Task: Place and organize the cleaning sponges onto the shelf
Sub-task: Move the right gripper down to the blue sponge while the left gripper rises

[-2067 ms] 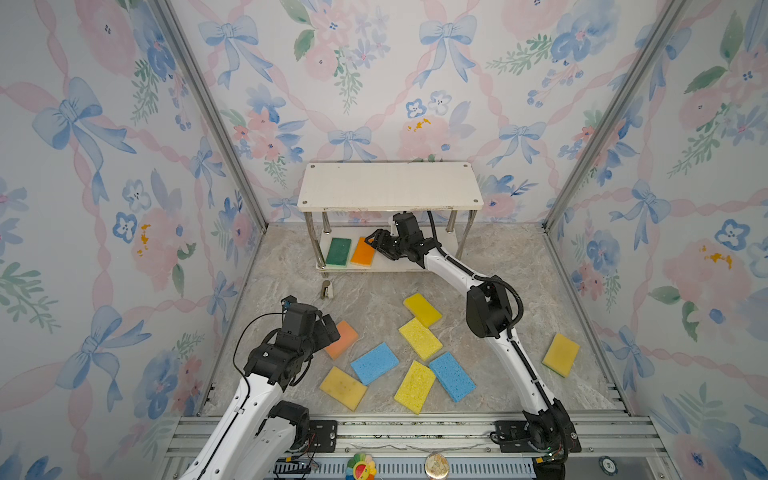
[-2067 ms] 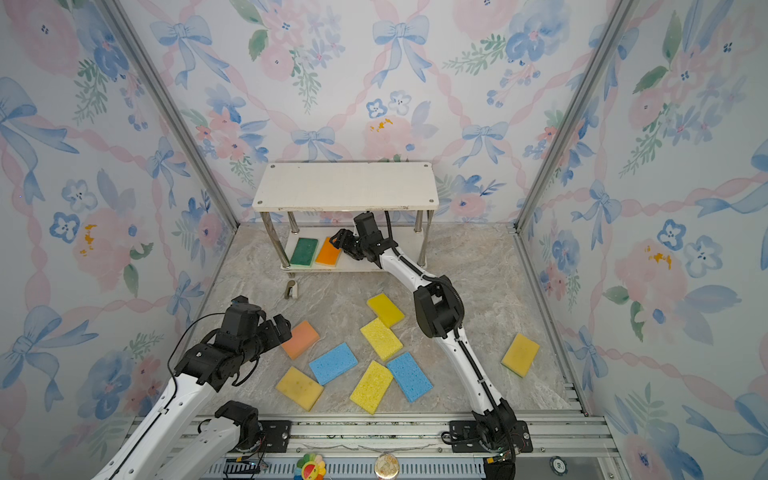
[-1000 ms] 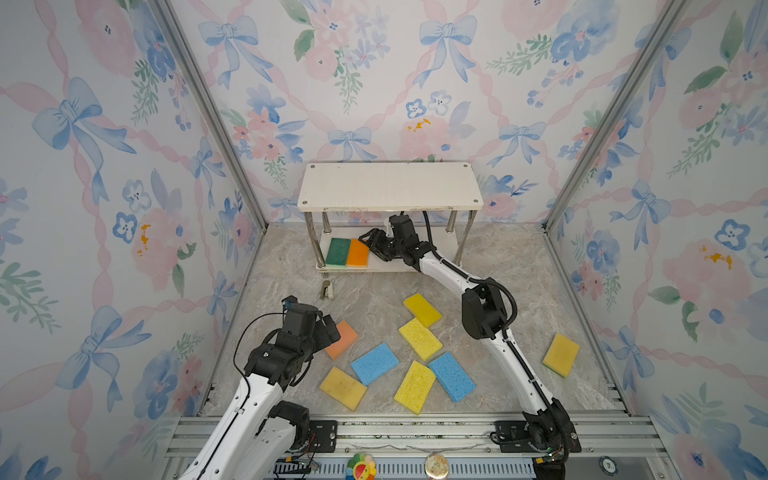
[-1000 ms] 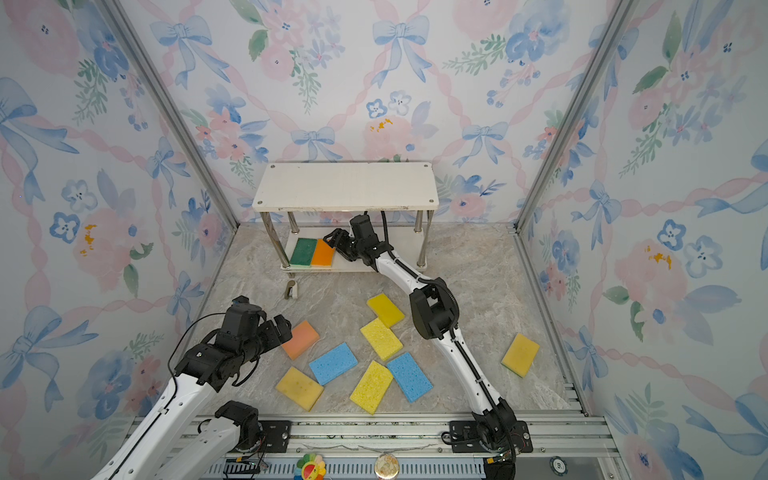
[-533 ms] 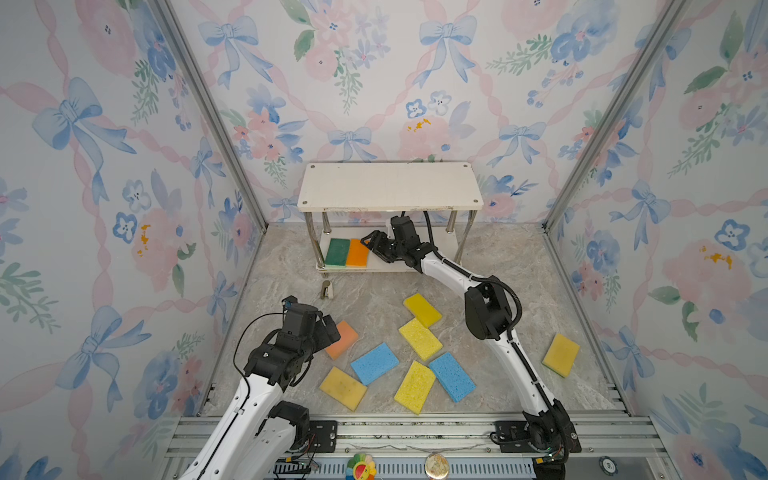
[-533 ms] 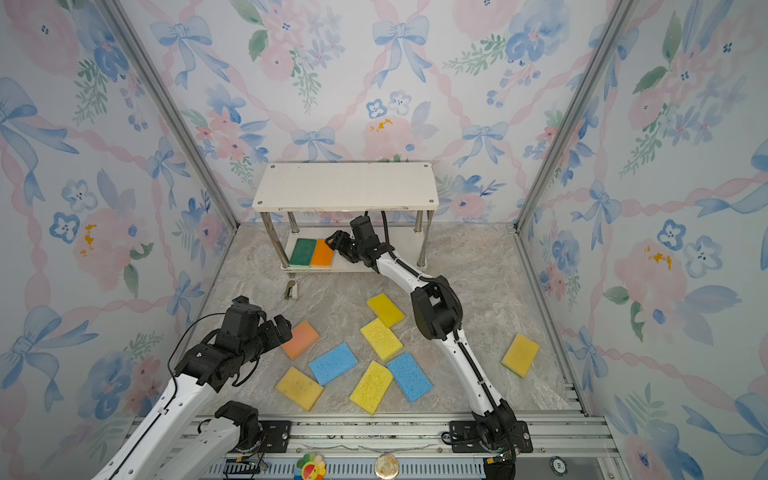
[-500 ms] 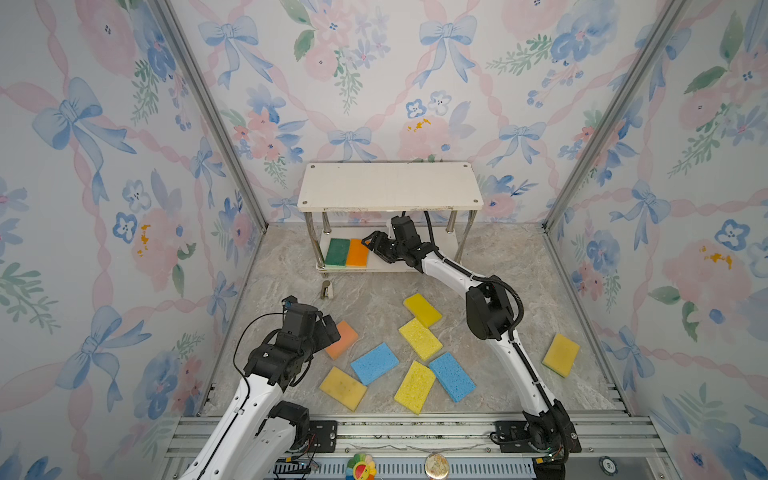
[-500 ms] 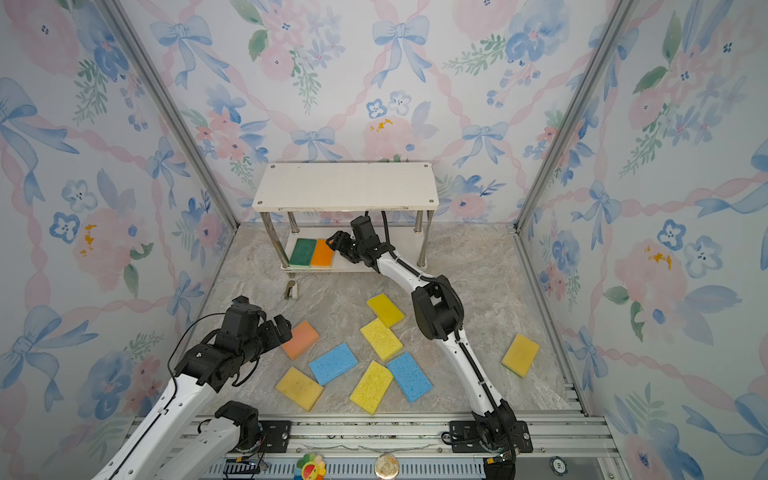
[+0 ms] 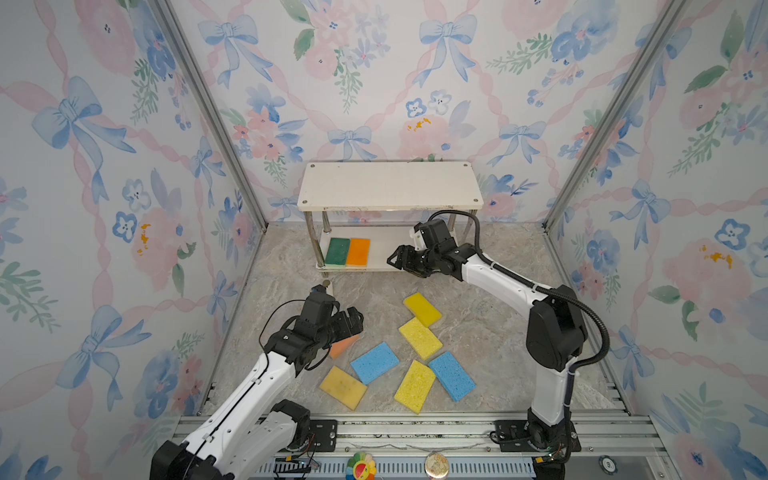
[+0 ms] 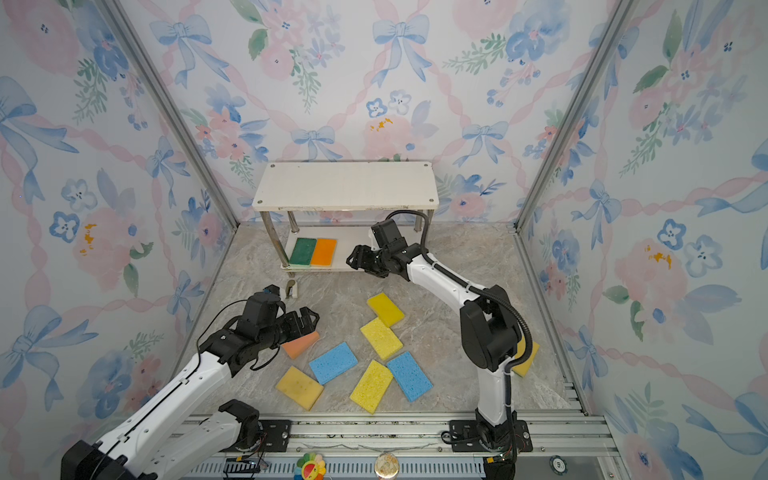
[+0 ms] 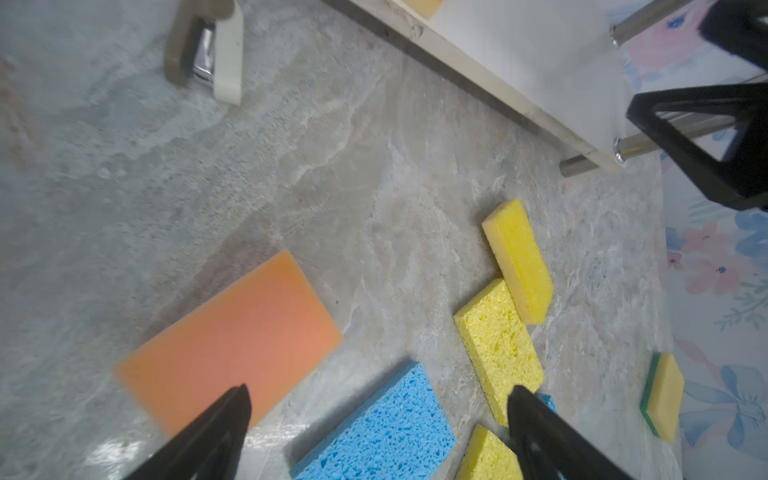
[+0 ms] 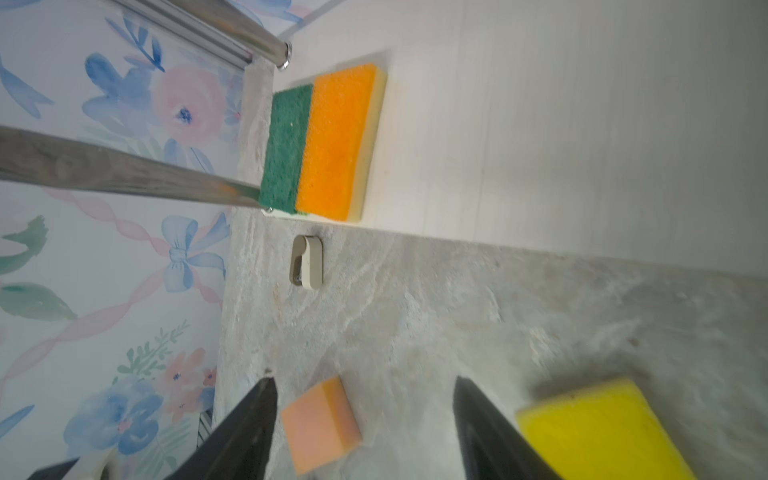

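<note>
1. Sponges on the shelf (image 9: 390, 187) number two so far. A green sponge (image 9: 337, 251) and an orange sponge (image 9: 358, 252) lie flat and touching at the left end of the lower board, and the upper board is bare.
2. Eight by my count are left on the marble floor: a peach sponge (image 9: 344, 345), two blue sponges (image 9: 375, 363) and several yellow sponges (image 9: 419, 338) clustered near the middle. I judge the task barely begun.
3. Right gripper (image 9: 394, 260) hangs just in front of the lower board, jaws parted and holding nothing.
4. Left gripper (image 9: 353, 323) hovers over the peach sponge, jaws at full spread and empty. Whether a finger touches the sponge I cannot tell.
5. One green-backed yellow sponge (image 10: 527, 362) is mostly hidden behind the right arm's elbow in a top view. The left wrist view shows it whole.
6. Rear of the lower board shows below the upper one. A small beige clip-like object (image 9: 327, 284) beside the shelf leg is hard to identify.
</note>
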Motion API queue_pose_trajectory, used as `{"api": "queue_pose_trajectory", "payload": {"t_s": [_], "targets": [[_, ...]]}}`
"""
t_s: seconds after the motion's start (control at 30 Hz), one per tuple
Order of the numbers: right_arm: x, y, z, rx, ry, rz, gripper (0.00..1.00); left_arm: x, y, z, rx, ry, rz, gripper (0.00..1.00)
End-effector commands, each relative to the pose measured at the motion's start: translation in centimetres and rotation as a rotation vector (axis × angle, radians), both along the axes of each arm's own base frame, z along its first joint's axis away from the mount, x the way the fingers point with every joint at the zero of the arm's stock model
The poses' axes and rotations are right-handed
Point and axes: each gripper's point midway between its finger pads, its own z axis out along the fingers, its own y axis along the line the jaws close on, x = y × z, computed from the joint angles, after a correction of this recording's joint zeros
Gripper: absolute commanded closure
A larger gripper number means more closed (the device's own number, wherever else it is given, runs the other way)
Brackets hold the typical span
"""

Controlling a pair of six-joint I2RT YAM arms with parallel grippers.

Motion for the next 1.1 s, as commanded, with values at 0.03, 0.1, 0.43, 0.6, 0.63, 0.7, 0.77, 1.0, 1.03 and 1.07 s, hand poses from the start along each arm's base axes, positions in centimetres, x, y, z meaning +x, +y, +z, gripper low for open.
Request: {"api": "queue_pose_trajectory", "payload": {"t_s": [0.03, 0.1, 0.43, 0.6, 0.63, 0.7, 0.77, 1.0, 1.03, 1.07], "targets": [[-8.2, -7.5, -1.4, -0.217, 0.148, 0.139, 0.31, 1.7, -4.9, 0.5, -0.127, 0.032, -0.165, 0.02], [-11.3, -10.2, -1.9, -0.261, 0.213, 0.16, 0.32, 2.1, -6.2, 0.0, -0.159, 0.047, -0.2, 0.02], [-19.9, -14.3, -7.0, -0.292, 0.416, 0.208, 0.36, 2.4, -10.0, -1.1, -0.287, 0.112, -0.276, 0.02], [-23.4, -15.3, -8.8, -0.333, 0.496, 0.297, 0.39, 2.1, -10.3, -1.2, -0.29, 0.122, -0.283, 0.02], [-23.7, -15.4, -9.3, -0.334, 0.507, 0.301, 0.4, 2.0, -10.3, -1.3, -0.29, 0.125, -0.284, 0.02], [-23.9, -15.3, -10.0, -0.333, 0.511, 0.3, 0.44, 1.9, -10.2, -1.3, -0.29, 0.123, -0.28, 0.02], [-23.9, -15.0, -10.8, -0.32, 0.518, 0.291, 0.46, 1.7, -10.0, -1.4, -0.29, 0.125, -0.274, 0.02], [-24.9, -14.5, -14.2, -0.39, 0.572, 0.324, 0.47, 1.3, -9.9, -1.3, -0.295, 0.122, -0.287, 0.02], [-24.9, -14.6, -14.6, -0.4, 0.576, 0.32, 0.48, 1.2, -10.0, -1.3, -0.296, 0.123, -0.292, 0.02], [-24.9, -14.8, -14.8, -0.411, 0.575, 0.315, 0.48, 1.1, -9.9, -1.2, -0.298, 0.121, -0.293, 0.02]]}}
